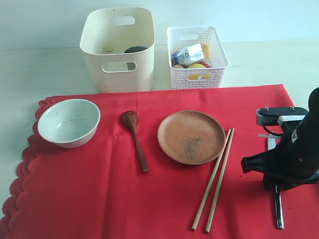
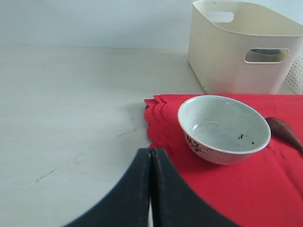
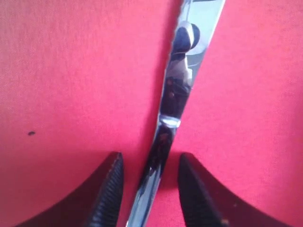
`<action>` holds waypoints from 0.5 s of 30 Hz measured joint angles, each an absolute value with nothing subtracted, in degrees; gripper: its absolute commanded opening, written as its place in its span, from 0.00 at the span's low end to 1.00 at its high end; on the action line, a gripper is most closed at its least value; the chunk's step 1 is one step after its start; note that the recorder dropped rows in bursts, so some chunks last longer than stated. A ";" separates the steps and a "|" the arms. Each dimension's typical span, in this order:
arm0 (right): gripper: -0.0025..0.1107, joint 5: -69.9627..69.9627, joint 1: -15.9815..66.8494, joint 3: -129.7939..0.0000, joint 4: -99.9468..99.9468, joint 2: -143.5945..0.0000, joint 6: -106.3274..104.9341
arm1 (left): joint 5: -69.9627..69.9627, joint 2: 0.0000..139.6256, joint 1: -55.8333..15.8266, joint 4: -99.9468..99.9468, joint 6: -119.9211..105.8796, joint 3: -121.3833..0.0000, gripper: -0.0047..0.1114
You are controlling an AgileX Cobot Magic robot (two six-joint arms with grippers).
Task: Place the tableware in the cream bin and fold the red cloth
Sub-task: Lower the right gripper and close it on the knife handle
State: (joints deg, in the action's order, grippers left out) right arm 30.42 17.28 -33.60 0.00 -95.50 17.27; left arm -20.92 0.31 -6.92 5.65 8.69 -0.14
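Nearest the lens lies the red cloth (image 1: 99, 199), spread flat over the pale bench (image 1: 30, 74), its scalloped edge on the left. Off that edge, the left fingers (image 2: 165, 198) are pressed together with nothing between them, hanging over bare bench just beside the cloth's corner. On the cloth's left part sits the white-green bowl (image 1: 69, 122), upright and speckled inside. Right of it rests the dark wooden spoon (image 1: 135, 139), scoop toward the back, handle slanting forward. Behind the cloth stands the cream bin (image 1: 94, 69), with something dark and round inside that I cannot make out. Near the cloth's middle is the round wooden plate (image 1: 191, 136), and behind it, beside the bin, a white lattice basket (image 1: 199, 74) holding a carton and some yellow items. Two chopsticks (image 1: 214, 179) lie side by side, just right of the plate, their far ends close to its rim. Farthest right, the silver knife (image 3: 182, 85) lies flat on the cloth; the right fingers (image 3: 106, 194) are spread to either side of its handle, a sliver of red showing on each side.
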 measured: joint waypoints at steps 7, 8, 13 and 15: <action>0.37 30.07 17.28 -33.60 1.40 -95.61 17.16 | -20.92 0.31 -6.92 5.65 8.69 -0.14 0.04; 0.37 30.07 17.28 -33.60 1.40 -95.61 17.16 | -20.92 0.31 -6.92 5.65 8.69 -0.14 0.04; 0.30 30.07 17.28 -33.60 1.40 -95.61 17.16 | -20.92 0.31 -6.92 5.65 8.69 -0.14 0.04; 0.25 30.07 17.28 -33.60 1.40 -95.61 17.16 | -20.92 0.31 -6.92 5.65 8.69 -0.14 0.04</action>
State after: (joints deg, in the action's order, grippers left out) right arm 30.07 17.28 -33.60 1.40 -95.61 17.16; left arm -20.92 0.31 -6.92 5.65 8.69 -0.14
